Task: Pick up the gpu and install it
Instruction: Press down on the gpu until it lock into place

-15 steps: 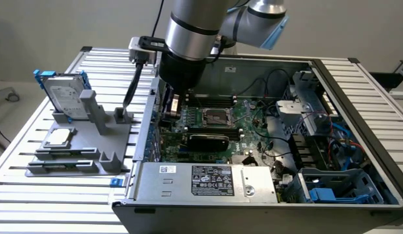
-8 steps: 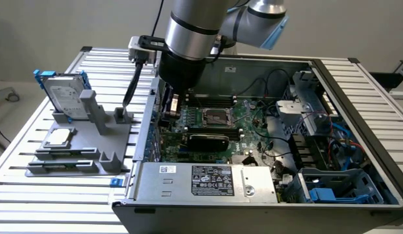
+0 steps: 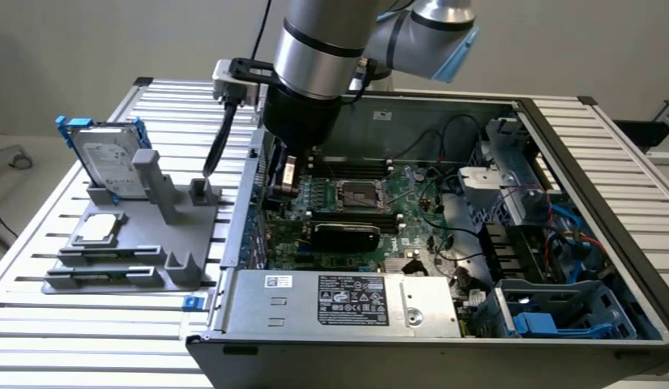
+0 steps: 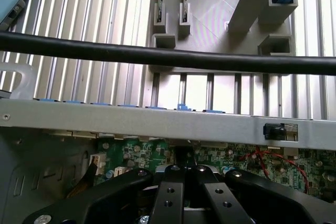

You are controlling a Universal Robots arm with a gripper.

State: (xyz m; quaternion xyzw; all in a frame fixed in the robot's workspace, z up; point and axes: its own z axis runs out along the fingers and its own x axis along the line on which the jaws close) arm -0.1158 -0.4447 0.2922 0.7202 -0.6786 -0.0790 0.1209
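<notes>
The gpu (image 3: 346,235) stands inside the open computer case (image 3: 594,162) with its black rounded shroud showing, set on the green motherboard (image 3: 362,194) below the processor socket. My gripper (image 3: 283,183) reaches down into the case by the wall on the exterior view's left, a short way up and to the left of the gpu and apart from it. In the wrist view the gripper (image 4: 184,155) is shut, its black fingers (image 4: 170,192) pressed together just over the motherboard (image 4: 136,153). I see nothing between them.
A grey parts holder (image 3: 151,219) on the slatted table (image 3: 53,324) carries a silver hard drive with a blue frame (image 3: 102,158). The power supply (image 3: 346,304) fills the case's near side. A black cable (image 4: 168,59) crosses in front of the case wall (image 4: 157,121).
</notes>
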